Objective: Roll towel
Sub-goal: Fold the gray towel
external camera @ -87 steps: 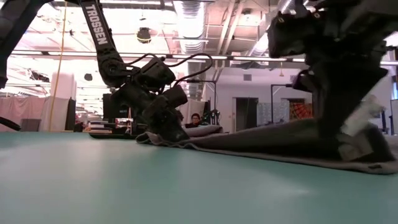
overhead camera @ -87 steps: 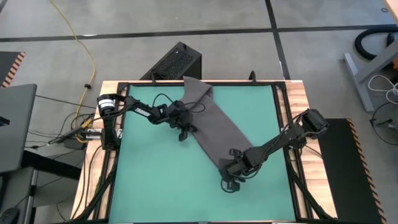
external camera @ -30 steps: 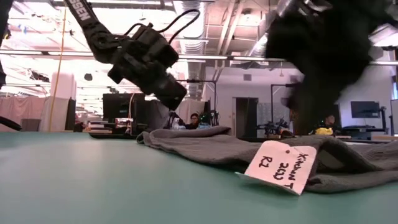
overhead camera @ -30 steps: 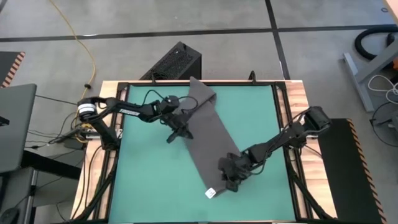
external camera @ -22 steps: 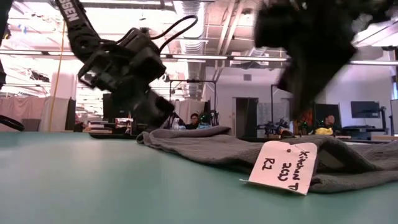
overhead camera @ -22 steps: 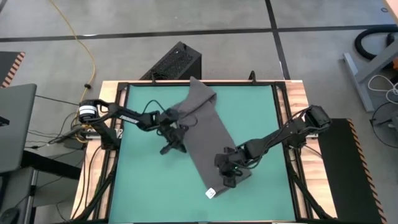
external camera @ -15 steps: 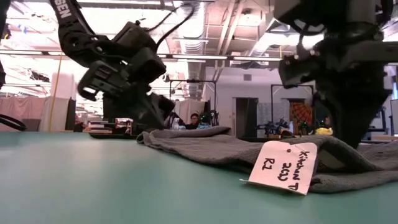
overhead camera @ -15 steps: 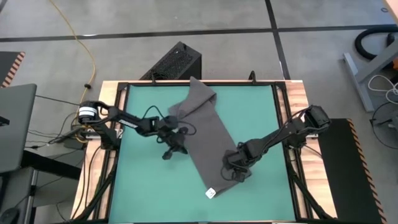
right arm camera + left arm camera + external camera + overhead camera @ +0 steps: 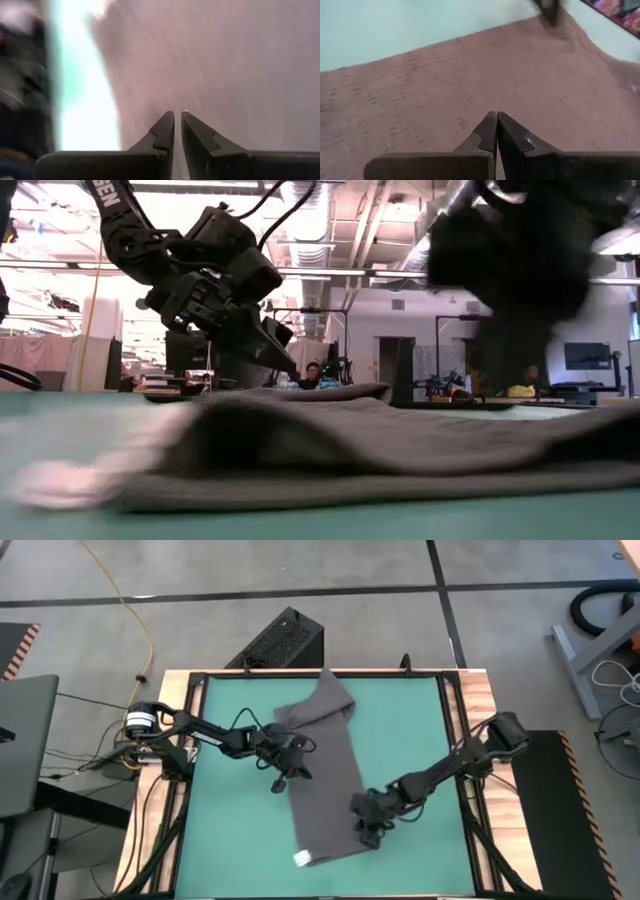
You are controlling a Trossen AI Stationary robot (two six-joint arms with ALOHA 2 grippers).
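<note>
high view: towel spread along green table; left gripper clenched at its edge, right gripper nearly closed on cloth.

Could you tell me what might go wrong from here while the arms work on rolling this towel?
The towel lies askew, its far corner at the mat's far edge, so a roll may come out crooked. The right gripper sits at its right edge and could bunch it. The left gripper, shut at the other edge, holds nothing.
</note>
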